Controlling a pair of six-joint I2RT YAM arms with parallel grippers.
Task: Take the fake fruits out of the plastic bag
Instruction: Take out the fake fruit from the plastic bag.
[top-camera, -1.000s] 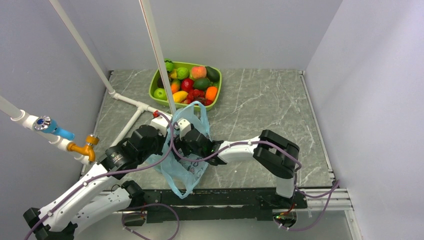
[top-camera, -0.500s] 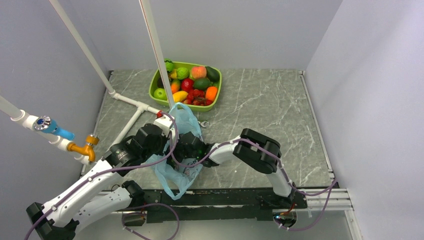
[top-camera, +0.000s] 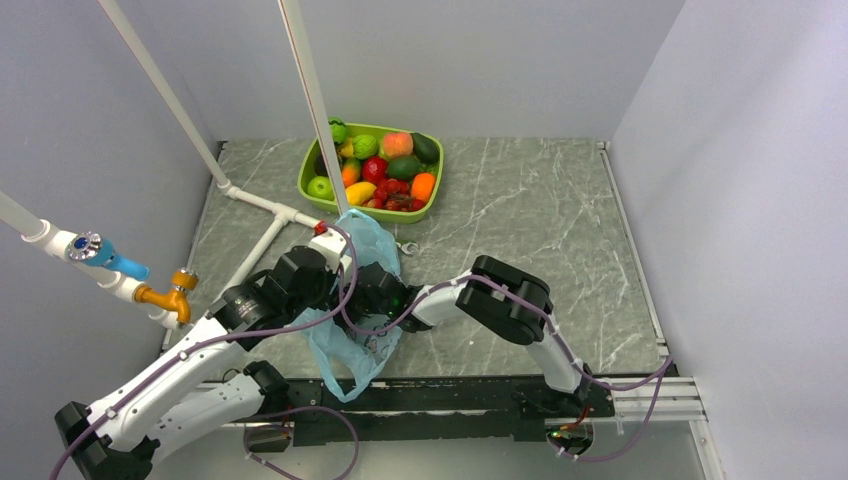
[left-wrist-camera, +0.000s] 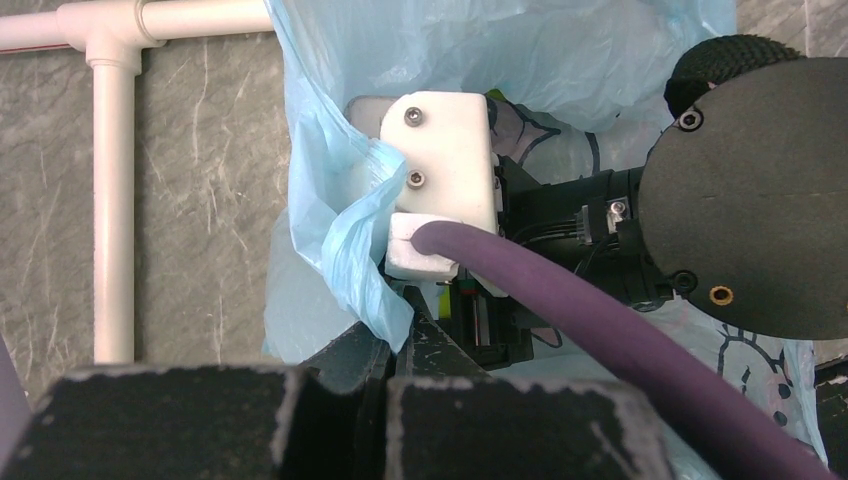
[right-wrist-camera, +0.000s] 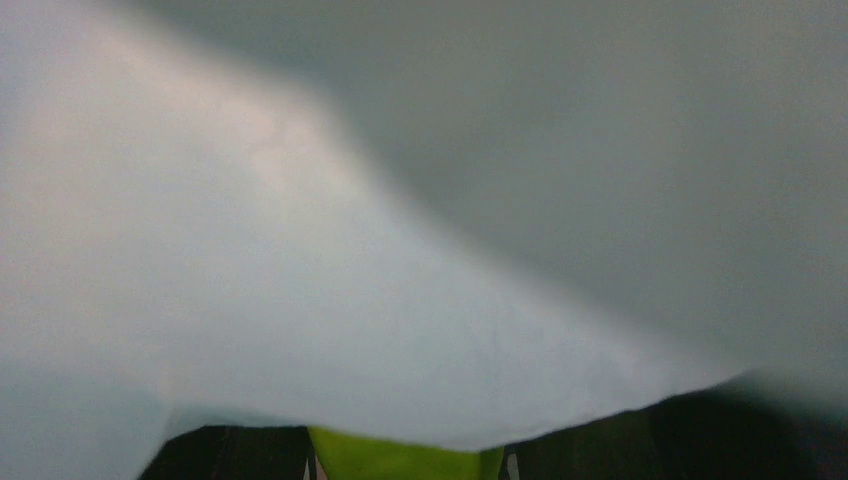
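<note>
The light blue plastic bag (top-camera: 368, 238) hangs bunched between the two arms near the table's front. My left gripper (left-wrist-camera: 410, 322) is shut on a fold of the bag's rim (left-wrist-camera: 345, 240) and holds it up. My right gripper (right-wrist-camera: 405, 466) is inside the bag, so in the top view the film hides it and only its wrist (top-camera: 388, 296) shows. In the right wrist view a lime-green fake fruit (right-wrist-camera: 400, 464) fills the gap between the two dark fingers (right-wrist-camera: 230, 456), which sit against its sides. Pale blurred bag film covers the rest of that view. Other fake fruits in the bag are hidden.
A lime-green tray (top-camera: 302, 182) with several toy fruits stands at the back of the table. White pipes (top-camera: 255, 200) run along the left, with an orange and blue tap (top-camera: 165, 297). A slanted white pole (top-camera: 315, 110) crosses above the tray. A small metal wrench (top-camera: 405, 247) lies by the bag.
My right arm has pushed left, deeper into the bag, and its jaws have narrowed onto the green fruit. The bag's upper handle has shifted left. The left gripper stays shut on the rim.
</note>
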